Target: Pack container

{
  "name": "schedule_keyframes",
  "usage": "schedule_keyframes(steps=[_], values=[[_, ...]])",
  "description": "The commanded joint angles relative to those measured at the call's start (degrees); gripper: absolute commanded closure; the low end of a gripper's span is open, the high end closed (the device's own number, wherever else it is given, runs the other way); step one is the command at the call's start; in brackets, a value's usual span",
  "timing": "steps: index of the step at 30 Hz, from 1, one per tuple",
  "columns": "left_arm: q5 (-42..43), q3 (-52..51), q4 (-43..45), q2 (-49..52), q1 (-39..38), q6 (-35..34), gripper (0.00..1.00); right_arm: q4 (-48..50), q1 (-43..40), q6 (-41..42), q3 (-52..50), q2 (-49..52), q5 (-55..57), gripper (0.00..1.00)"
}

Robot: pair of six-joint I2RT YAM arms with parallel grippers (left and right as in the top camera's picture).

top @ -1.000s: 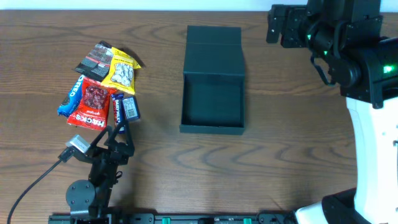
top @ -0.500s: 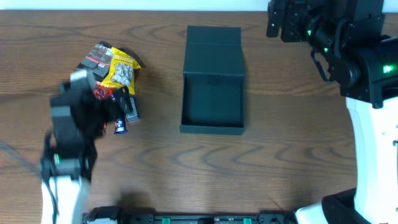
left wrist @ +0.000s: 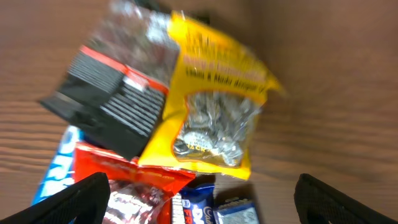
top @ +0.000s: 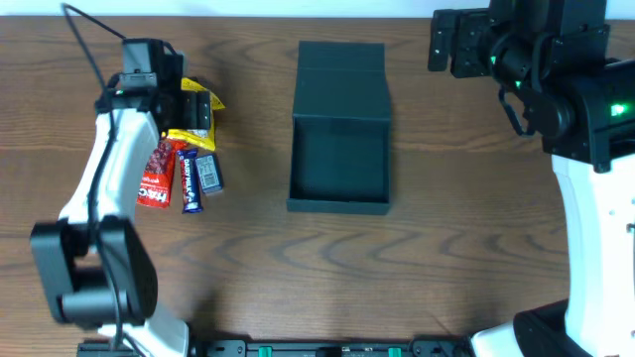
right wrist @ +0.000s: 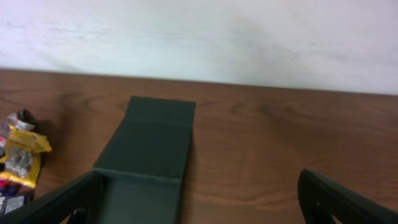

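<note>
Two arms work at the wooden table [top: 456,248], and neither has anything in its grasp. The container [top: 337,164] sits near the middle of the table. It is open, its lid laid back flat toward the far edge, and its inside is bare.

The left gripper [top: 193,107] hangs over a heap of snack packets well off to the container's left, with open table between the two. In the left wrist view its fingers [left wrist: 81,199] are spread wide, one at each lower corner, with the packets below them. A yellow packet [left wrist: 211,112] lies on top, partly over a black-and-red packet [left wrist: 112,93]. A red packet [left wrist: 137,180] and a blue bar [top: 190,180] poke out at the near side. That view is blurred, so I cannot read any print.

The right gripper [top: 442,45] is up near the far edge, beside the container's lid but clear of it. It faces the far edge with the box to its left, its fingers [right wrist: 342,199] parted wide. In its wrist view the container [right wrist: 152,155] lies at the lower left.
</note>
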Motion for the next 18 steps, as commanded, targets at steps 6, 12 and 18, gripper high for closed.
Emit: schedule_keyframes(steps=[6, 12, 18], values=[[0.00, 1.46, 4.07, 7.43, 0.09, 5.86, 0.04, -0.11, -0.26, -0.63, -0.09, 0.31, 2.71, 0.01], [-0.09, 1.49, 6.49, 10.21, 0.15, 5.75, 0.04, -0.20, -0.26, -0.66, -1.07, 0.37, 2.93, 0.01], [0.44, 5.81, 4.46, 6.97, 0.22, 2.16, 0.00, 0.04, -0.26, -0.66, -1.14, 0.39, 2.91, 0.01]])
